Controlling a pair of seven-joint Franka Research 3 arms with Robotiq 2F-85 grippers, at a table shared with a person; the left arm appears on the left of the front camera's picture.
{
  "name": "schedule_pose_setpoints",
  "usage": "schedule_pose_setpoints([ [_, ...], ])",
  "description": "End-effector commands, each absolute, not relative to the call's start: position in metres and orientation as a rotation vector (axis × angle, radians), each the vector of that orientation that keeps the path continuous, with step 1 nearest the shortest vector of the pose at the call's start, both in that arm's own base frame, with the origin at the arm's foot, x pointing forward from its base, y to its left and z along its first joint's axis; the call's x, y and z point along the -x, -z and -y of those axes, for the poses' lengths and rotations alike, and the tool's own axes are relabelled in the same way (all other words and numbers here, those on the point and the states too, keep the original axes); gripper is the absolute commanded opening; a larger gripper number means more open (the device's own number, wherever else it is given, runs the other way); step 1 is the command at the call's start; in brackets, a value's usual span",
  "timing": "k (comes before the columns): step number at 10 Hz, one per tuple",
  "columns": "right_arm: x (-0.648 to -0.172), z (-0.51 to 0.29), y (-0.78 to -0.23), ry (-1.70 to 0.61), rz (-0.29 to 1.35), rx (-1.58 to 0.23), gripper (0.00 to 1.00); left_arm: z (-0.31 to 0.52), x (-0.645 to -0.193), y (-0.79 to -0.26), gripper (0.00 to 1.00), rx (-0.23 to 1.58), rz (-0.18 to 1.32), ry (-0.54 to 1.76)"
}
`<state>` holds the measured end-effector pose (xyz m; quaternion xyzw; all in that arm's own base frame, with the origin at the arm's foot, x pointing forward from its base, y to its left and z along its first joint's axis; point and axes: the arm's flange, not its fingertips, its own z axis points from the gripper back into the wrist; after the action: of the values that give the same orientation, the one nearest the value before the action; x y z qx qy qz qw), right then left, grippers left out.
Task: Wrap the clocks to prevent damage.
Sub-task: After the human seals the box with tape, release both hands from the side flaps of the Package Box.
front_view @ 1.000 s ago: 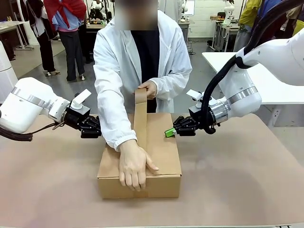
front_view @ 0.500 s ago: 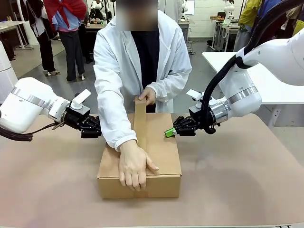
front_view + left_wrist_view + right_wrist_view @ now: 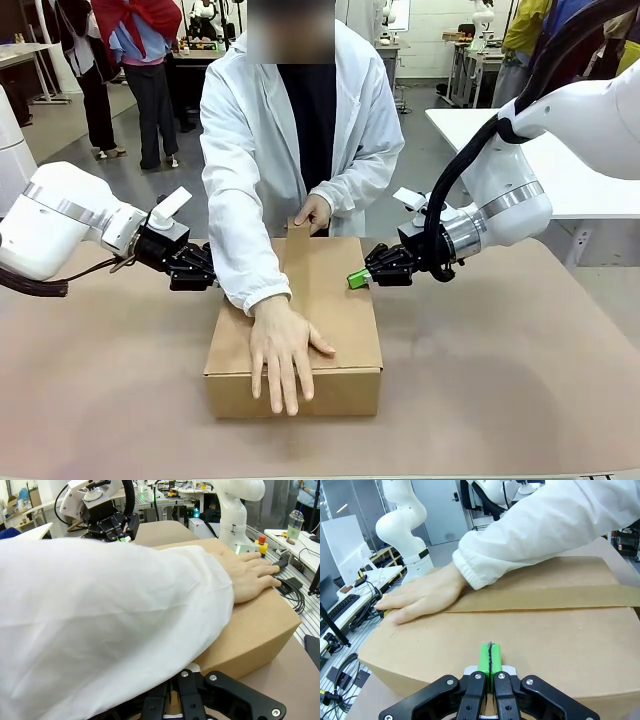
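The clocks are out of view. A brown cardboard box (image 3: 345,325) lies shut in the middle of the table. A person presses one hand (image 3: 282,350) on its near end. The other hand (image 3: 314,212) holds a strip of brown tape (image 3: 296,262) just above the far edge. My left gripper (image 3: 207,268) is shut and empty, hovering by the box's far left corner against the person's white sleeve (image 3: 100,620). My right gripper (image 3: 356,278) is shut and empty too. Its green pads (image 3: 490,659) meet over the box's (image 3: 530,640) top, just inside its right edge.
The brown table (image 3: 500,400) has free room in front of and beside the box. A white table (image 3: 570,170) stands at the back right. Other people stand far behind. Cables and a red stop button (image 3: 261,539) lie off the table's edge.
The person's far hand has brought the raised tape strip down nearer the box top. The near hand has spread flatter. Both arms have stayed still.
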<state>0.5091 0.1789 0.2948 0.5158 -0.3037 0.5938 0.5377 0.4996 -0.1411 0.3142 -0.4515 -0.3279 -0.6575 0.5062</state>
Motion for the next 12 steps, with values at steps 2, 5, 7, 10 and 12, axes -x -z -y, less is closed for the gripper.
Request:
schedule_pose_setpoints([
  [2, -0.5067, -0.1793, -0.2914, -1.406, 0.718, -1.203, 0.01, 0.1426, -0.4991, -0.3128, 0.01, 1.073, 0.788, 1.589],
  [5, -0.5067, -0.1793, -0.2914, -1.406, 0.718, -1.203, 0.01, 0.1426, -0.4991, -0.3128, 0.01, 1.073, 0.788, 1.589],
  [7, -0.5067, -0.1793, -0.2914, -1.406, 0.718, -1.203, 0.01, 0.1426, -0.4991, -0.3128, 0.01, 1.073, 0.788, 1.589],
  [10, -0.5067, -0.1793, -0.2914, -1.406, 0.718, -1.203, 0.01, 0.1426, -0.4991, -0.3128, 0.01, 1.073, 0.788, 1.589],
  [12, -0.5067, -0.1793, -0.2914, -1.406, 0.718, -1.203, 0.01, 0.1426, -0.4991, -0.3128, 0.01, 1.073, 0.788, 1.589],
])
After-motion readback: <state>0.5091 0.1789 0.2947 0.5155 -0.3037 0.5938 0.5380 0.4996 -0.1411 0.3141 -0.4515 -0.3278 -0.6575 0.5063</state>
